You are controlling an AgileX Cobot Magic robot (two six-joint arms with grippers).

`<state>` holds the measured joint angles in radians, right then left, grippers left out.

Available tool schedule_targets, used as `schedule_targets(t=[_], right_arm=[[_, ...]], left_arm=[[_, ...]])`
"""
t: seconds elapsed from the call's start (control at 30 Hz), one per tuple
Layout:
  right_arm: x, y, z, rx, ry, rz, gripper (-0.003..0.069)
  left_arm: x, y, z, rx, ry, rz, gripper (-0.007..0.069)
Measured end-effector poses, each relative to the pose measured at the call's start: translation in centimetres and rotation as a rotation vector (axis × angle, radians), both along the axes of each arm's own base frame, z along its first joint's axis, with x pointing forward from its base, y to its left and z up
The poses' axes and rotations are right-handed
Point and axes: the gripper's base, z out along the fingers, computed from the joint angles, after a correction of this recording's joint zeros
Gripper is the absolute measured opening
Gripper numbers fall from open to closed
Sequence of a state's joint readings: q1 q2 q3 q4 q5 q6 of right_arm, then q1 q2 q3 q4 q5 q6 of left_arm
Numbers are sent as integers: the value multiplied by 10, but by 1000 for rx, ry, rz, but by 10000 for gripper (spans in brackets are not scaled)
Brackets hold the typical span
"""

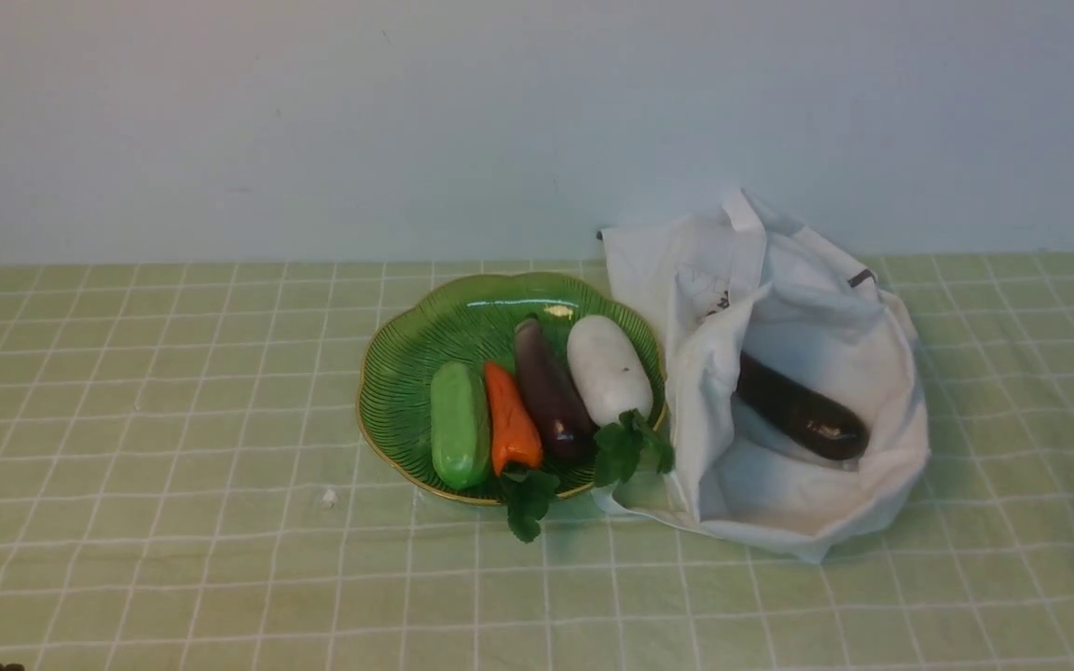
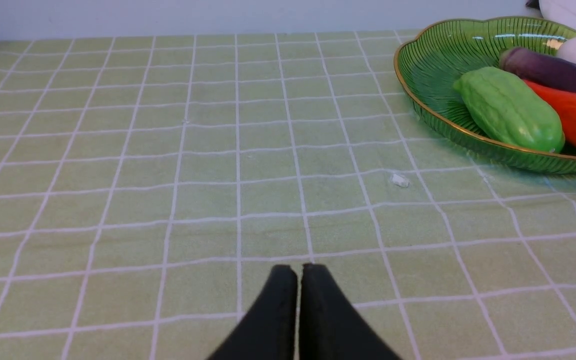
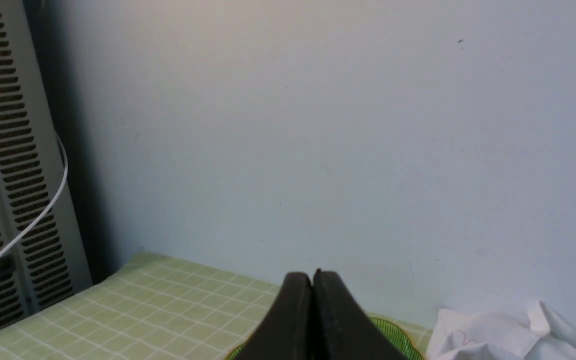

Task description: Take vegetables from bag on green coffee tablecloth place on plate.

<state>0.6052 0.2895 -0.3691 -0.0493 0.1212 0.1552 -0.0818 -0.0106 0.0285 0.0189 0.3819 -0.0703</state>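
Eggplant (image 1: 803, 410) in the bag (image 1: 779, 503) right of centre, lying upper left to lower right, second eggplant (image 1: 551, 391) on the plate (image 1: 402, 373) mid-frame, running top to bottom, left gripper (image 2: 299, 270) and right gripper (image 3: 313, 277) closed, empty.

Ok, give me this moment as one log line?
plate: first eggplant, gourd, carrot, radish | bag: second eggplant inside | left jaws: shut, empty | right jaws: shut, empty

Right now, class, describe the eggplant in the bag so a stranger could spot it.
Find the white cloth bag right of the green plate. Inside lies a glossy dark eggplant, alone on white cloth; its twin sits on the plate.
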Motion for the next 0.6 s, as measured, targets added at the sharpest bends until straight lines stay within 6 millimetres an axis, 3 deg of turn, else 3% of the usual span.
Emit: schedule_targets(t=[0.6], right_arm=[[-1, -1, -7, -19, -9, -3, -15]], left_arm=[[0, 0, 0, 0, 0, 0, -4]])
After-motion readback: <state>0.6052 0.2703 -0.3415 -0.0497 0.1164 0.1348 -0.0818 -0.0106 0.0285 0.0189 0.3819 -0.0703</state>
